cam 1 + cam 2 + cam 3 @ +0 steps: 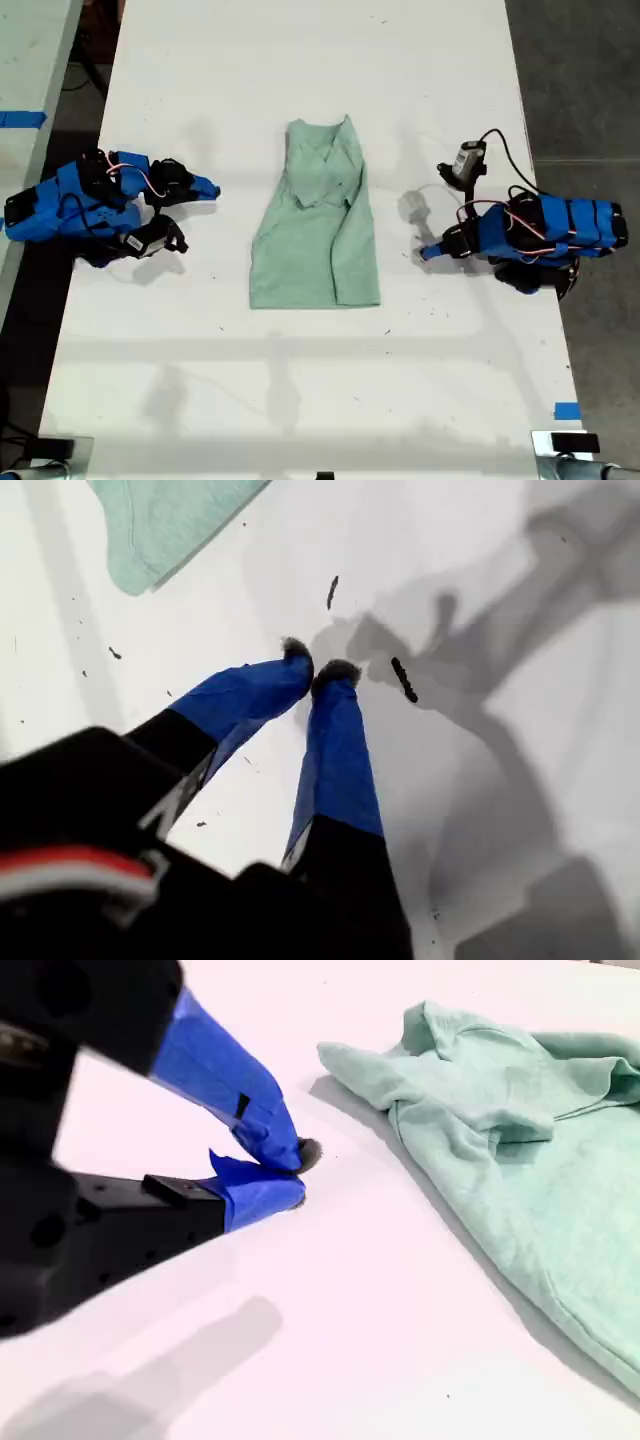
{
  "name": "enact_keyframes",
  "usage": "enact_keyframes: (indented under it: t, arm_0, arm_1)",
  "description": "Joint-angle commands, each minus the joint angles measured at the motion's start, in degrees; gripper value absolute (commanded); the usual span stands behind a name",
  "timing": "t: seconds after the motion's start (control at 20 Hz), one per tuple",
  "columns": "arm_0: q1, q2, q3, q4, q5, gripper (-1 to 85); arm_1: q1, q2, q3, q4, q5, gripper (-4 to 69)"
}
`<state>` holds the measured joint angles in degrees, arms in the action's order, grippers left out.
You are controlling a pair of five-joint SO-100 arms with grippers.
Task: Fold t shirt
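The t shirt (315, 240) lies flat near the middle of the white table (300, 380), with its neckline toward the exterior view's top and its wider hem toward the bottom. Along the exterior view's right edge of the shirt, a long strip of fabric seems to be folded inward over the body, though the creases near the collar are too tangled to read with certainty. My first gripper (425, 250) rests low over the bare table on the exterior view's right, apart from the shirt and pointing toward it. In its wrist view the blue-taped fingertips (335, 680) are drawn together with only a sliver between them and nothing held, and a corner of the shirt (170, 520) shows beyond them. My second gripper (213, 188) sits on the exterior view's left, also clear of the fabric. Its tips (285, 1155) are pressed together on nothing, close above the table, with the shirt (520, 1140) spread out just beyond. A small piece of blue tape (567, 410) is stuck near the table's edge at the exterior view's lower right
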<state>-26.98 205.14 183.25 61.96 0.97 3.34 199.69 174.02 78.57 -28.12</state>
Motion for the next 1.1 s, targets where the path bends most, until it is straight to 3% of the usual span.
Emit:
enact_keyframes:
  t: [0.0, 1.05]
  arm_0:
    - [0.2, 0.2, 0.6, 0.0, 0.3, -0.1]
    - [0.2, 0.2, 0.6, 0.0, 0.3, -0.1]
  arm_1:
    - [0.4, 0.7, 3.1, 0.1, -0.6, 3.2]
    - [0.4, 0.7, 3.1, 0.1, -0.9, 1.9]
